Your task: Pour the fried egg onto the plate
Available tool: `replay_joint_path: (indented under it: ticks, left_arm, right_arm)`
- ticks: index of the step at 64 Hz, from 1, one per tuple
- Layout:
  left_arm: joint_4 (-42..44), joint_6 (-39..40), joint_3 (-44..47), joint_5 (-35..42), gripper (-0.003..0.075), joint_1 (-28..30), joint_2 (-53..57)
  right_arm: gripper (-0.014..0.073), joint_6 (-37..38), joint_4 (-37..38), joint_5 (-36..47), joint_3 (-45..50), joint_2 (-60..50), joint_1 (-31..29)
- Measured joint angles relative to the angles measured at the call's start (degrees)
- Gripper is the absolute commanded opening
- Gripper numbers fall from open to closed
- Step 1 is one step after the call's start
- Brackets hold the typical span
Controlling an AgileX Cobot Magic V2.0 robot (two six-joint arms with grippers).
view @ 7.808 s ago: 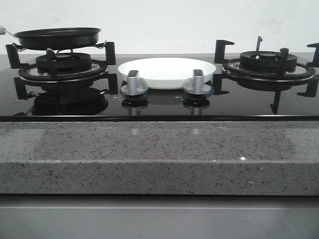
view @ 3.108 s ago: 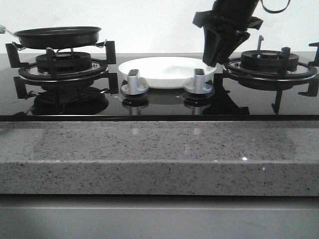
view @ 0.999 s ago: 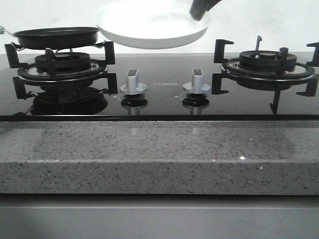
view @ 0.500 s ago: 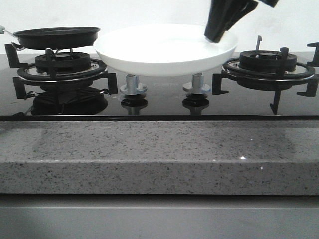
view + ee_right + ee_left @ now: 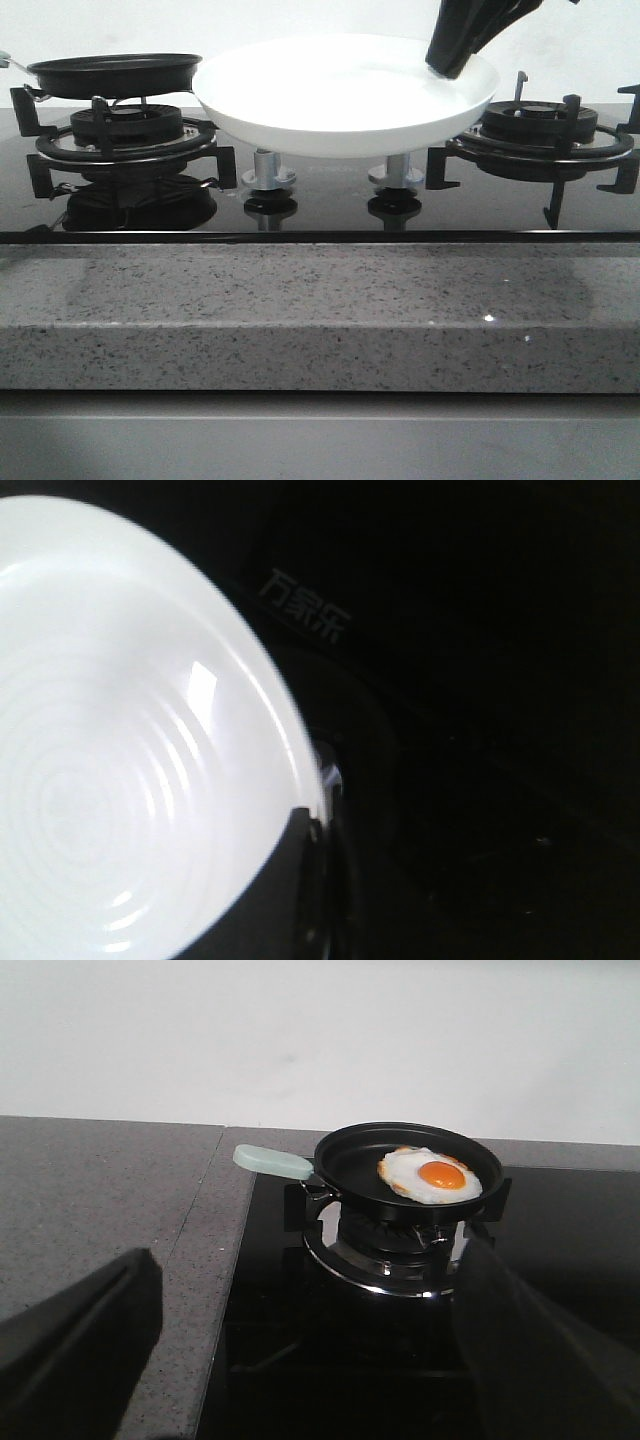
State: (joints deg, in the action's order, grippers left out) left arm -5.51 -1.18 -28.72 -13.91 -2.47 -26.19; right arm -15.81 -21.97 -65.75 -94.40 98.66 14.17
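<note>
The white plate hangs in the air over the two stove knobs, held by its right rim. My right gripper is shut on that rim; in the right wrist view the plate fills the left side with one finger over its edge. The black frying pan sits on the left burner. The fried egg, white with an orange yolk, lies in the pan in the left wrist view. My left gripper is open, well short of the pan, with its dark fingers wide apart.
The pan has a pale green handle pointing away from the stove onto the grey counter. Two silver knobs stand under the plate. The right burner grate stands bare. A speckled stone counter edge runs along the front.
The plate was lifted off the stove top by the right gripper, raised high, then brought forward and lower. Over the last half second it moved slightly right and nearer.
</note>
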Motion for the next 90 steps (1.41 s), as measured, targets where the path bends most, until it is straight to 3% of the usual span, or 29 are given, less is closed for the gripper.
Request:
replay_joint_path:
  ticks: [13, 22, 31, 46, 51, 68, 76, 90]
  left_arm:
    - [-10.6, 1.2, -1.8, -2.4, 0.0575, 0.0, -2.4]
    - [-18.9, 3.7, -8.1, -8.4, 0.0575, 0.0, -11.9]
    - [-21.8, 4.1, -16.7, -14.6, 0.0575, 0.0, -21.3]
    - [-25.8, 4.0, -25.6, -16.9, 0.0575, 1.6, -32.4]
    - [-31.0, 0.8, -27.3, -18.9, 0.0574, 4.5, -35.5]
    - [-60.2, -21.7, -28.6, -30.5, 0.0574, 20.4, -47.1]
    - [-65.3, -27.0, -30.3, -32.8, 0.0564, 23.8, -52.5]
    - [-68.6, -28.5, -37.1, -34.7, 0.0491, 24.4, -62.6]
  right_arm:
    - [-0.0059, 0.0, 0.0, 0.2, 0.0, 0.0, 0.0]
    - [-0.0059, 0.0, 0.0, 0.2, 0.0, 0.0, 0.0]
    - [-0.0059, 0.0, -0.1, 0.3, 0.1, 0.0, 0.0]
    - [-0.0059, 0.0, -0.1, 0.3, 0.1, 0.0, 0.0]
    - [-0.0059, 0.0, -0.1, 0.3, 0.1, 0.0, 0.0]
    - [-0.0059, 0.0, -0.1, 0.3, 0.1, 0.0, 0.0]
    - [-0.0059, 0.0, -0.1, 0.3, 0.1, 0.0, 0.0]
    - [-0.0059, 0.0, -0.1, 0.3, 0.1, 0.0, 0.0]
